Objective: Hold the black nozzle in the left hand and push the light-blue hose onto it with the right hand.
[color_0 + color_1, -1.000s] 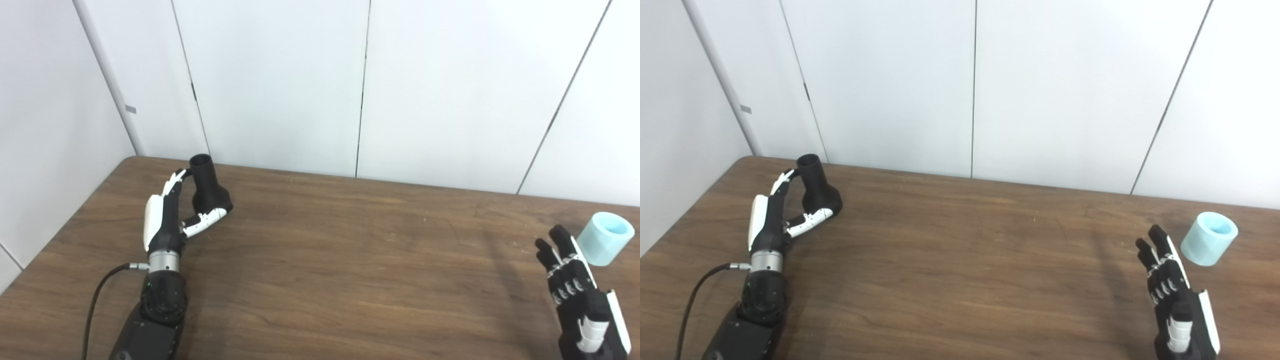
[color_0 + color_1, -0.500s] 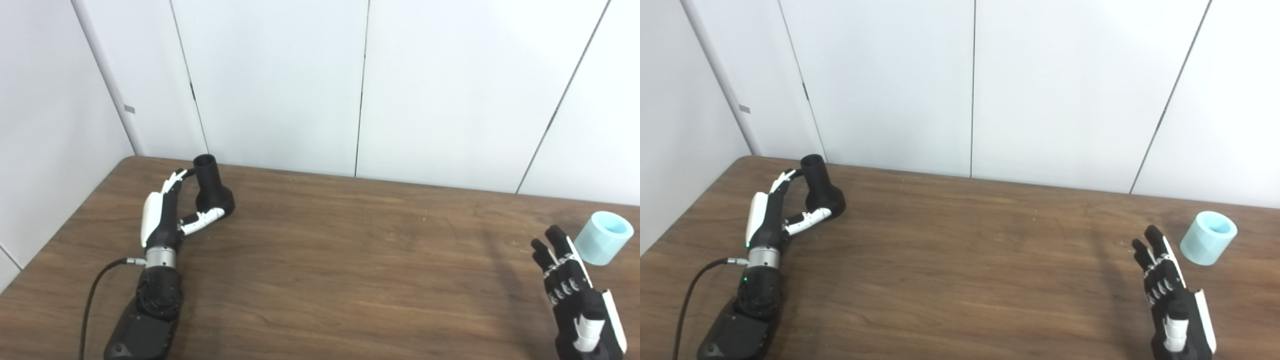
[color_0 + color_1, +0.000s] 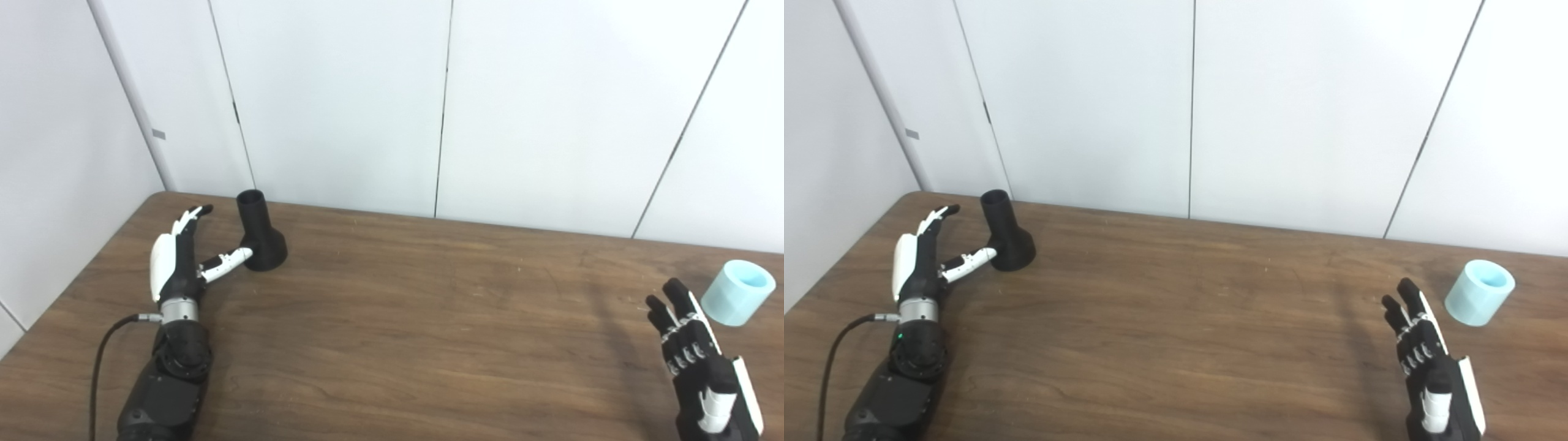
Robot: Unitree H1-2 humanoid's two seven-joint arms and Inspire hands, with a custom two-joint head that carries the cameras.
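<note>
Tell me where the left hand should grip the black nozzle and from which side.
Grip the black nozzle around its narrow upper tube, coming from its left, where the open left hand already is. It stands upright on its flared base on the table, so the slim neck probably suits the fingers better than the wide skirt. That grip leaves the open top clear, where the hose goes.

Two head cameras, set side by side, look forward and down over the table (image 3: 392, 331) from above its near edge; both face the white wall panels (image 3: 343, 104) behind it; both stand well back, wide enough to take in the left hand (image 3: 177, 263) and the right hand (image 3: 698, 355) near opposite sides; both arms enter from the bottom edge. The views share almost the whole scene; the right eye view shows everything shifted leftward, with the left hand (image 3: 920, 263) nearer its left border.
</note>
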